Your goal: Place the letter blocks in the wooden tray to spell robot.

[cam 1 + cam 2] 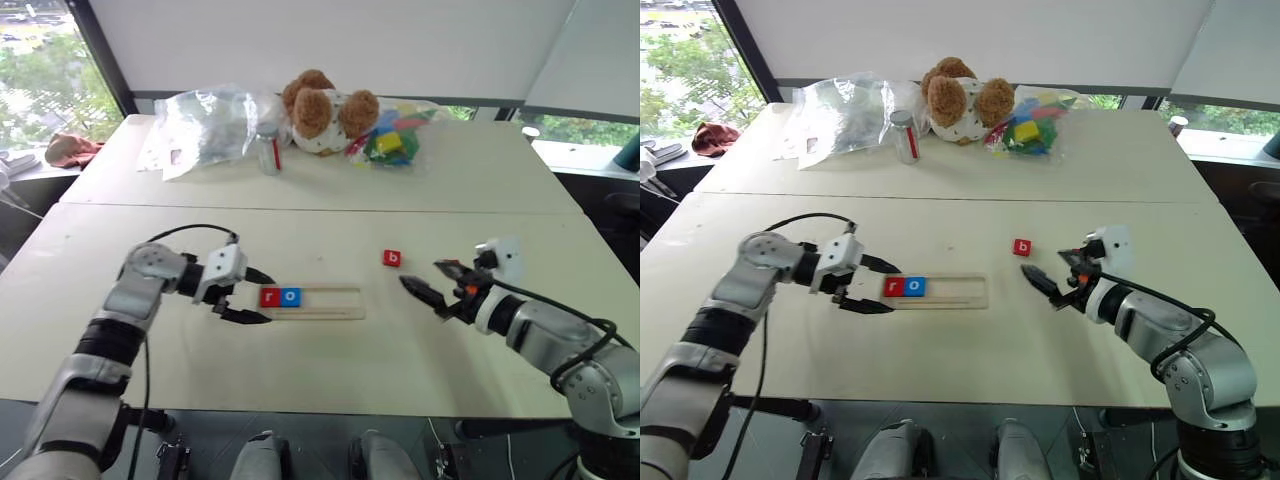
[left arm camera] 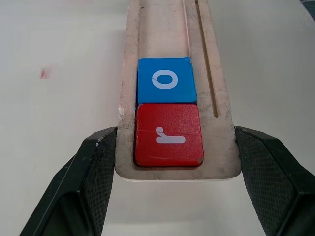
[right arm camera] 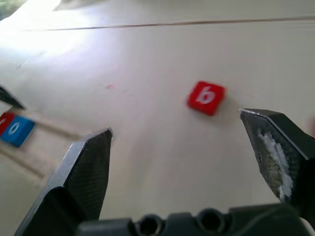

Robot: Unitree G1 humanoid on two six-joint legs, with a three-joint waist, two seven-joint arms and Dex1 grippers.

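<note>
The pale wooden tray [image 1: 325,302] lies at the middle of the near table. A red r block [image 2: 168,135] and a blue o block [image 2: 165,79] sit side by side at its left end. My left gripper [image 1: 268,299] straddles that end, one black finger [image 2: 93,172] against each long side of the tray. A red b block [image 1: 392,258] lies loose on the table, right of and beyond the tray. My right gripper [image 1: 425,278] hovers open to the right of the tray, pointing toward the b block [image 3: 205,97], with nothing between its fingers.
At the far side of the table sit a brown teddy bear [image 1: 325,110], a clear bag of larger coloured blocks [image 1: 395,140], a small can [image 1: 268,150] and a crumpled clear plastic bag [image 1: 205,125]. A seam [image 1: 400,211] runs across between the two tabletops.
</note>
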